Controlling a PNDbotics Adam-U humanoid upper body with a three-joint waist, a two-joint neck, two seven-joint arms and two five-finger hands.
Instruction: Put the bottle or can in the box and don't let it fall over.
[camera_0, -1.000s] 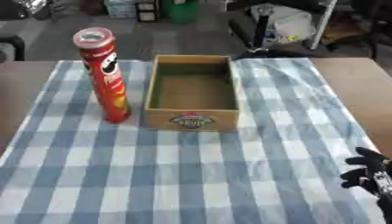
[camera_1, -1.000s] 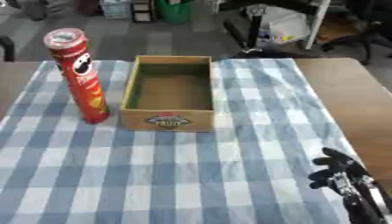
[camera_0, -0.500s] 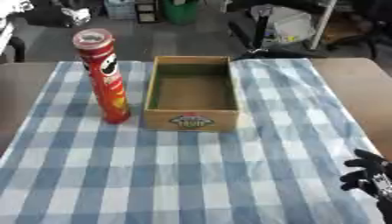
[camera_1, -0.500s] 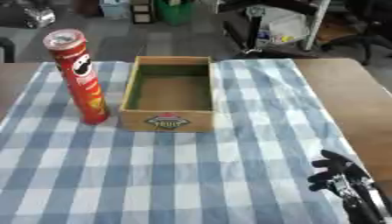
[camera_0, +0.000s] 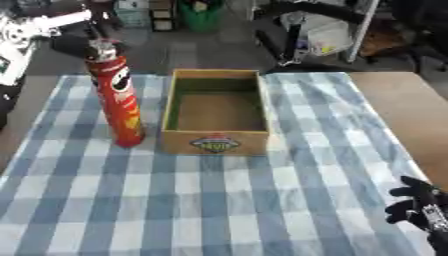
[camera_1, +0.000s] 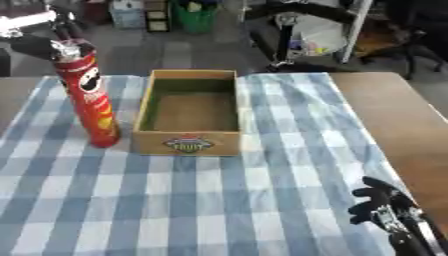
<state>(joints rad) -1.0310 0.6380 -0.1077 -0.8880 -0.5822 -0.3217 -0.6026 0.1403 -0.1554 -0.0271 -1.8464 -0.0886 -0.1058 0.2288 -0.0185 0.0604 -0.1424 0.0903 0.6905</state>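
Note:
A tall red chip can (camera_0: 118, 100) with a silver lid stands upright on the checked cloth, just left of the box. The open cardboard box (camera_0: 214, 143) has a green inside, a label on its front wall and nothing in it. My left hand (camera_1: 42, 45) reaches in from the upper left on a white and silver arm and is right at the can's top. Blur hides whether it holds the can. My right hand (camera_1: 378, 206) rests low at the right edge, open with relaxed fingers, far from both objects.
The blue and white checked cloth (camera_0: 219, 200) covers most of the wooden table (camera_0: 402, 110), which shows bare at the right. Beyond the far edge are a chair base, bins and shelving on the floor.
My left arm has come in from the upper left and its hand now sits at the can's top. The can, the box and my right hand stay where they were.

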